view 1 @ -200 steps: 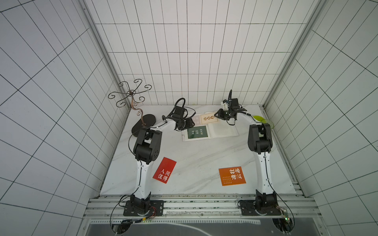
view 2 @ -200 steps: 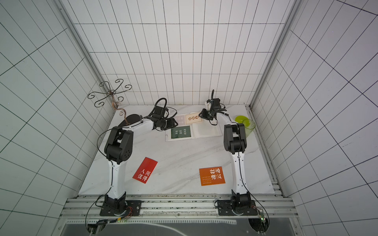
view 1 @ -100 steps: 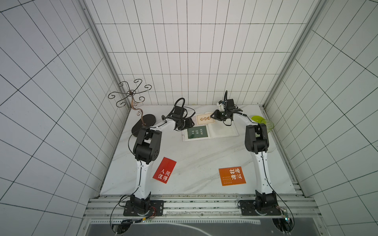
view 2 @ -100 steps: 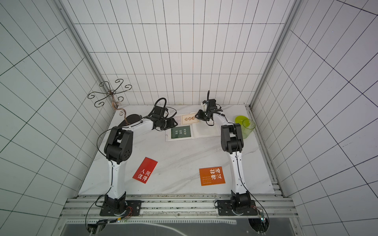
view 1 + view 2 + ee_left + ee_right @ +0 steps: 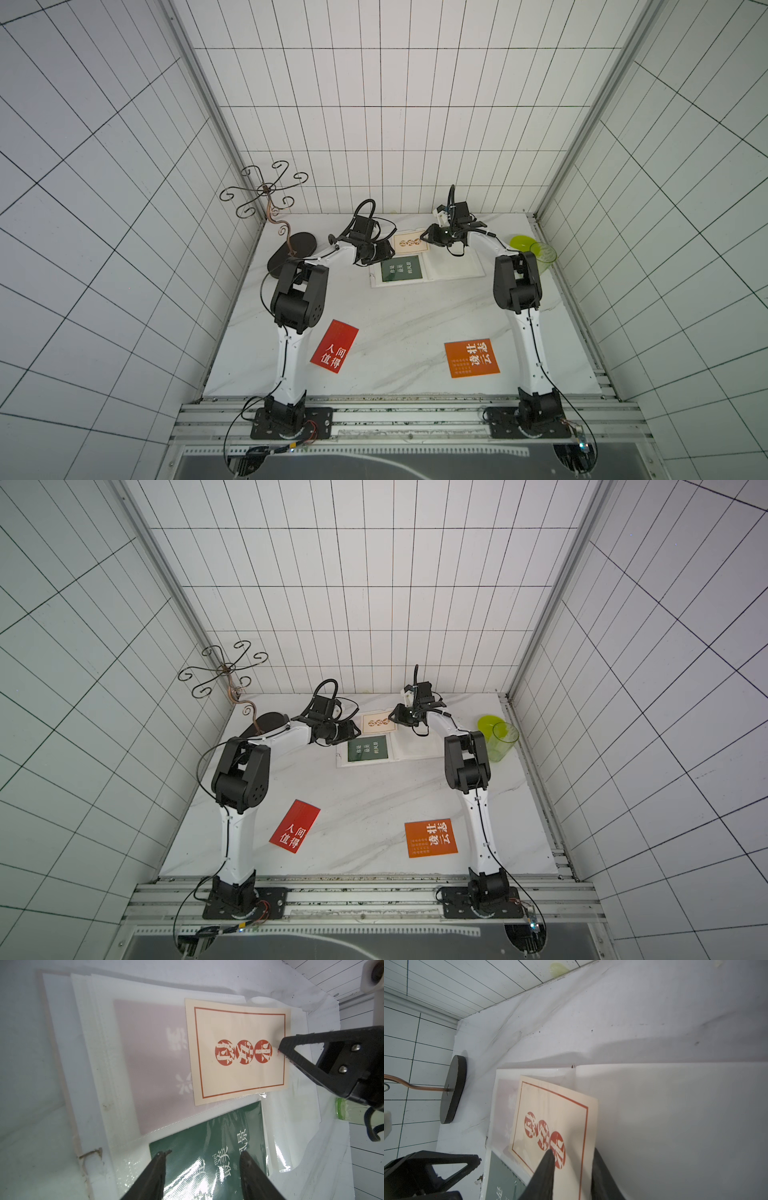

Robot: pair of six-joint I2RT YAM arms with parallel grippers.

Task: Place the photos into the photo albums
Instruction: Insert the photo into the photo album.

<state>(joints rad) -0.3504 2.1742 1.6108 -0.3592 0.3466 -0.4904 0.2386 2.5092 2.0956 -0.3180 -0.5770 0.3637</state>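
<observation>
Two loose cards on the table (image 5: 399, 316), the red card (image 5: 335, 346) and the orange card (image 5: 471, 358), lie well apart at the near side and can wait. At the far side the album (image 5: 455, 266) lies open and flat. On its left page the green card (image 5: 401, 270) sits inside the nearer pocket. The cream card (image 5: 239, 1053) lies over the farther pocket (image 5: 149, 1053) with one end sticking out toward the spine. I can't tell for sure whether its leading end is under the plastic. As I read it, sliding that cream card fully home is the step I'm on.

My left gripper (image 5: 204, 1157) hovers over the green card, jaws apart, nothing between them. I'd use it to press the page flat just beside the pocket so the plastic doesn't ride along. My right gripper (image 5: 574, 1157) has its jaws parted a little, straddling the cream card's outer end without pinching it. One fingertip (image 5: 280, 1049) touches the card's face by the last red circle. I'd push with that tip, low and slow, straight along the pocket. The card bows slightly, so a steep or fast push would likely buckle it or catch a corner on the seam
</observation>
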